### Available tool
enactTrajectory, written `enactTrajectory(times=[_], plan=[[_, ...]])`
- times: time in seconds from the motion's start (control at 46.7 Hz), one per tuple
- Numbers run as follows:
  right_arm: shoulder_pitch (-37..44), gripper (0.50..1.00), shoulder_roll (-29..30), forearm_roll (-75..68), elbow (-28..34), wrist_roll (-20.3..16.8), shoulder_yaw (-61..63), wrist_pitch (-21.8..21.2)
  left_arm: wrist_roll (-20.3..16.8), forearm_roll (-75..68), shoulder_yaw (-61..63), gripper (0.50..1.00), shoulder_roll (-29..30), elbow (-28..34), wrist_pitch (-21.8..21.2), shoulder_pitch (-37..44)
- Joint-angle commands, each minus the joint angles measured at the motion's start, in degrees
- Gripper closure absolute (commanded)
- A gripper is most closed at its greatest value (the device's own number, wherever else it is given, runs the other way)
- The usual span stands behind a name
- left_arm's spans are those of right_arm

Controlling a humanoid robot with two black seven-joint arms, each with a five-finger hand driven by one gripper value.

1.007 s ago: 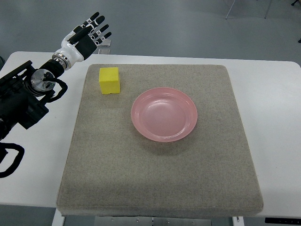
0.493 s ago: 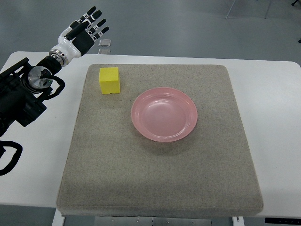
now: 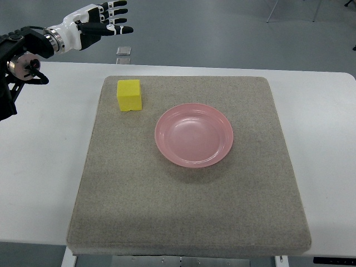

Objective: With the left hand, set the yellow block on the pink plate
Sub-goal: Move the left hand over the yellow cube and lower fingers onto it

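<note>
Up at the far-left corner I see my left hand [image 3: 97, 25] above the table edge, fingers spread and holding nothing. On the grey mat [image 3: 189, 211] the yellow block [image 3: 129, 95] sits near the far-left corner, apart from the pink plate [image 3: 194, 135] at centre.

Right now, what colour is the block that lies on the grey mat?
Yellow. The block sits near the mat's far-left corner in the top view.
</note>
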State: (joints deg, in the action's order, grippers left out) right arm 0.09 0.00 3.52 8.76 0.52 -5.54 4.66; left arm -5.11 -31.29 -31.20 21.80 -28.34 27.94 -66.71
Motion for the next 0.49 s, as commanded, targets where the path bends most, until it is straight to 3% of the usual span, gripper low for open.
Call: enactTrajectory(times=[0.0, 0.236, 0.471], plan=[[0.0, 0.576, 0.0, 0.0, -0.1, 0.0, 0.0, 0.0, 0.0, -8.0, 1.6, 0.506, 2.2, -4.1, 0.0, -1.2], [0.0, 0.576, 0.0, 0.0, 0.0, 0.0, 0.0, 0.1, -0.3, -23.8, 6.2, 0.508, 7.4, -15.8, -0.6, -1.5], [0.0, 0.576, 0.0, 0.0, -0.1, 0.0, 0.0, 0.1, -0.8, -39.6, 7.1, 0.506, 8.3, -19.8, -0.7, -1.5]])
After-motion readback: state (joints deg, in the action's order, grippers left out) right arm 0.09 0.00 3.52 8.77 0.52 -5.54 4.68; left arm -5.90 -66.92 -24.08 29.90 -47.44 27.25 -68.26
